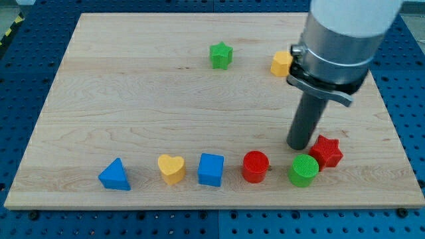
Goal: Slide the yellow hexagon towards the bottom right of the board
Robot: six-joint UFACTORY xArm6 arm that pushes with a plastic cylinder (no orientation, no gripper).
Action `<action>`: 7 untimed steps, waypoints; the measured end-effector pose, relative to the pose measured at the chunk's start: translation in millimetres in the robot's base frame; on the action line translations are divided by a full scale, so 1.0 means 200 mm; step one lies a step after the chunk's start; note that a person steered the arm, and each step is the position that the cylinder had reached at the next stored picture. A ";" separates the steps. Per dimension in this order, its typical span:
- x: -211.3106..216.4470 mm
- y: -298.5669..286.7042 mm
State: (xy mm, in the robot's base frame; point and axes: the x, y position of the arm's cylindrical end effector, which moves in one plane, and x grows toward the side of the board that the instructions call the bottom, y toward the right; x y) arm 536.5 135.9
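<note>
The camera view is filled by a pale wooden board (133,99) laid on a blue perforated table (405,79). The straight dark rod is seen descending from a grey and white cylindrical arm housing (339,46) at the view's upper right, and my tip (300,147) is set down on the wood in the lower right part of the board. No jaws are carried by the tool, so nothing is held or clamped; only a plain rod end is presented to the blocks.

The tip is placed just above the green cylinder block (304,170) and just to the left of the red star block (326,152); whether either is touched cannot be told. The yellow hexagon block (281,64) is found near the view's top right, partly hidden behind the arm housing, well apart from the tip and above it.

A green star block (221,55) is seen to the left of the yellow hexagon, near the top edge. Along the view's bottom a loose row is formed: a blue triangular block (115,175) at the left, then a yellow heart block (171,168), a blue cube block (211,169), a red cylinder block (255,166), and the green cylinder, with the red star just beside the latter at its upper right.
</note>
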 end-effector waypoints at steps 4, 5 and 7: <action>-0.25 0.04; -0.50 -0.08; -0.93 -0.40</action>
State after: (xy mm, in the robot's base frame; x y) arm 350.2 56.5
